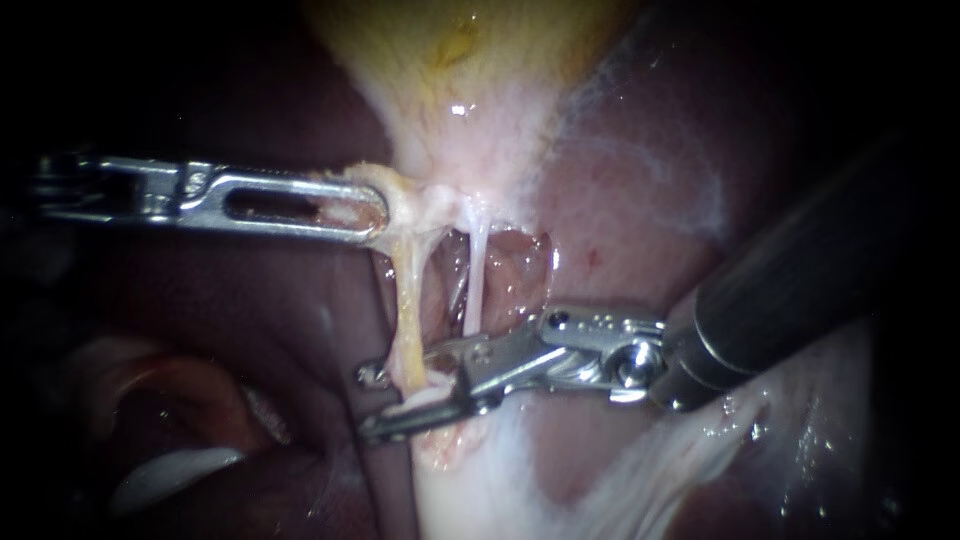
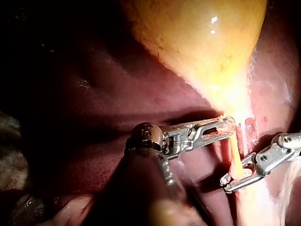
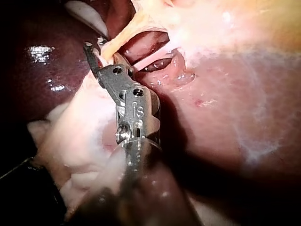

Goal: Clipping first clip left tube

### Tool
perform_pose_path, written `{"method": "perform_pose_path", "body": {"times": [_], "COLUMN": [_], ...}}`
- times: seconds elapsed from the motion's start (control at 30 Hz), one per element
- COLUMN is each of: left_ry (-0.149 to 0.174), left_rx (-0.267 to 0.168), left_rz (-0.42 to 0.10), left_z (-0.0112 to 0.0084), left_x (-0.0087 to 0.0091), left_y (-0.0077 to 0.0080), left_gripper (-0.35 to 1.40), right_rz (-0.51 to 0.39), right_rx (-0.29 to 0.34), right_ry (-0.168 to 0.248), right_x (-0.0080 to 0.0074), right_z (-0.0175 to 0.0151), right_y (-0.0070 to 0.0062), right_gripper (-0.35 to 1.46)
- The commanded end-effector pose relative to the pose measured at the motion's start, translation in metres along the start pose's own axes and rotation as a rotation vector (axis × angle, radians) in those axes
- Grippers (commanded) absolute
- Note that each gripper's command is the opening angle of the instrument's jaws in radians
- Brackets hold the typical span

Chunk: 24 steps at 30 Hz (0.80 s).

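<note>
Two tubes run down from the neck of the yellow gallbladder [image 1: 470,50]: the yellowish left tube [image 1: 405,310] and the thin white right tube [image 1: 477,280]. My left instrument [image 1: 380,212], with a slotted jaw, comes in level from the left, its jaws shut on pale tissue at the gallbladder neck above the left tube. My right instrument [image 1: 372,402] reaches in from the right; its jaws stand open astride the lower end of the left tube, one jaw on each side. The left wrist view shows the same straddle by the right instrument [image 2: 228,181]. No clip shows on either tube.
Dark red liver [image 1: 250,300] lies left of and behind the tubes. A dissected window [image 1: 515,265] opens beside the right tube. Pale fatty tissue [image 1: 480,490] spreads below the right instrument's jaws. A glistening whitish fold [image 1: 170,475] sits at the lower left.
</note>
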Motion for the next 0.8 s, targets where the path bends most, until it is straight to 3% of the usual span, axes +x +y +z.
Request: {"method": "perform_pose_path", "body": {"times": [0.03, 0.23, 0.8], "left_ry": [0.000, 0.000, 0.000], "left_rx": [0.000, 0.000, 0.000], "left_rz": [0.000, 0.000, 0.001], "left_z": [0.0000, 0.0000, 0.0000], "left_x": [0.0000, 0.0000, 0.0000], "left_y": [0.0000, 0.0000, 0.0001], "left_gripper": [-0.35, -0.35, -0.35], "right_rz": [0.005, 0.047, 0.052], "right_rx": [0.002, -0.013, -0.011], "right_ry": [-0.010, -0.040, -0.040], "right_x": [0.0000, -0.0002, -0.0003], "right_z": [-0.0002, -0.0004, -0.0006], "right_y": [0.0000, -0.0002, -0.0001], "right_gripper": [-0.35, -0.35, -0.35]}}
